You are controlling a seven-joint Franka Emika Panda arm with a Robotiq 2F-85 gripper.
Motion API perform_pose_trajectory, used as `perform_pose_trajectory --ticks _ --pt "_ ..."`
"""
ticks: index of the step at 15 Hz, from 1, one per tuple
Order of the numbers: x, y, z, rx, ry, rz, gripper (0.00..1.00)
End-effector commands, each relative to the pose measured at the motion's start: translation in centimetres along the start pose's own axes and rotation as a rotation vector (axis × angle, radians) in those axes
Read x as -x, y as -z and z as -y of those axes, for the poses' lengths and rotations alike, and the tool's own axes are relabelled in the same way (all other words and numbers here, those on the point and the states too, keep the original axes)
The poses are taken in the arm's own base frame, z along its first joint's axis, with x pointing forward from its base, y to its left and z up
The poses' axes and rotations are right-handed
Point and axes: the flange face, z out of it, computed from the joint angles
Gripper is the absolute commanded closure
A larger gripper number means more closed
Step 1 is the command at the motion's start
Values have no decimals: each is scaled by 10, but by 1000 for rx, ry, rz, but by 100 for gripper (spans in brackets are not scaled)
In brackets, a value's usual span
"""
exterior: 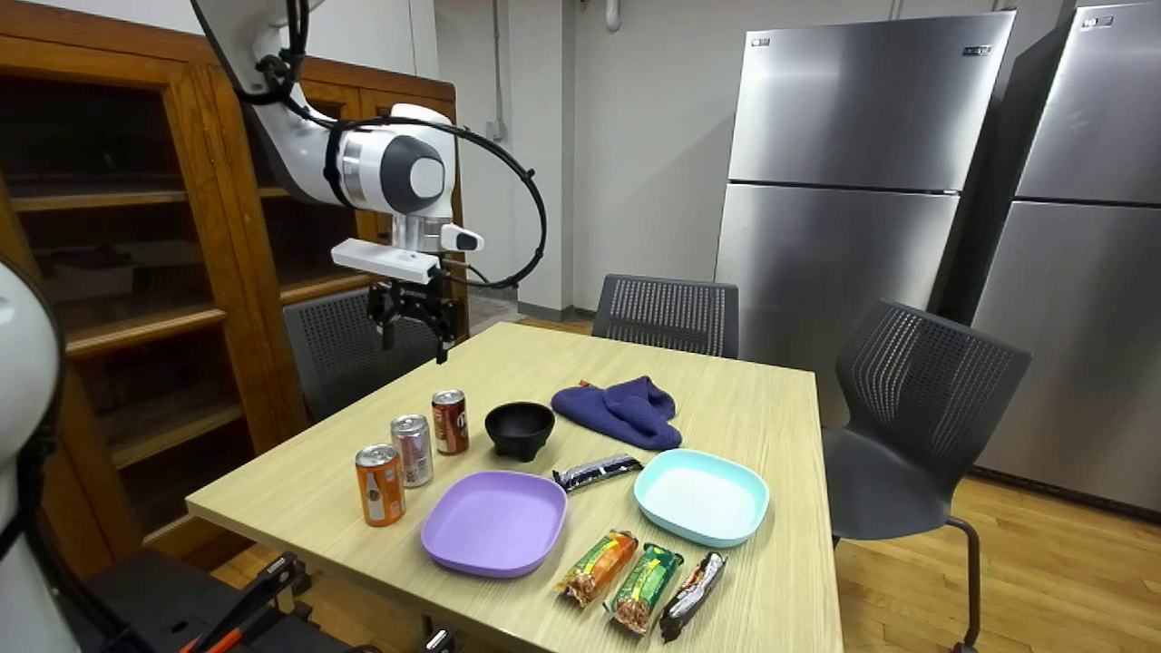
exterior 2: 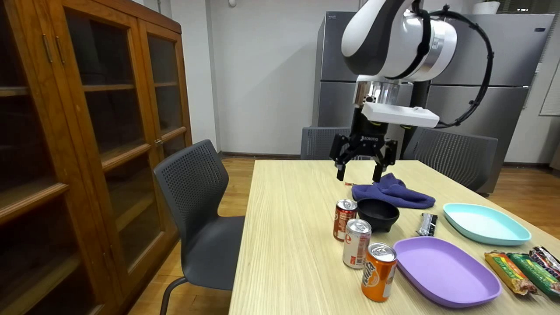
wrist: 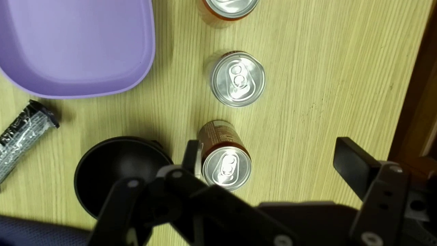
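High above the table's far-left part, my gripper (exterior: 415, 346) stands open with nothing between its fingers, as both exterior views show. Below it in the wrist view, a brown-red can (wrist: 222, 135) appears beside one fingertip (wrist: 191, 155), but the gripper is well above it. A silver can (wrist: 238, 79) and an orange can (wrist: 228, 13) stand upright in a row with it; the orange one is cut off by the frame's edge. Close by sits a black bowl (exterior 2: 377, 214), partly hidden by the gripper in the wrist view. All three cans show upright in an exterior view (exterior 2: 379, 272).
A purple plate (exterior: 496, 523) and a light-blue plate (exterior: 701, 497) lie on the table (exterior: 299, 462). A dark wrapped bar (exterior: 597, 472) lies between them, with several packaged snacks (exterior: 644, 585) in front. A blue cloth (exterior: 626, 413) is crumpled behind the bowl. Chairs (exterior: 667, 313) surround the table.
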Motion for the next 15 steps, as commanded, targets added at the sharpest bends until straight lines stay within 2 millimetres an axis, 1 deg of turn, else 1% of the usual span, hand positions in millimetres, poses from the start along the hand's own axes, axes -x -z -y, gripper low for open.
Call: perform_pose_trajectory --ticks 1,6,11,15 --pt "-21 -18 0 10 -19 -13 0" --pt "-41 -45 -6 11 -37 -10 0" --pt "-57 -69 -11 25 -54 10 0" --pt "-66 -85 -8 35 -58 21 0"
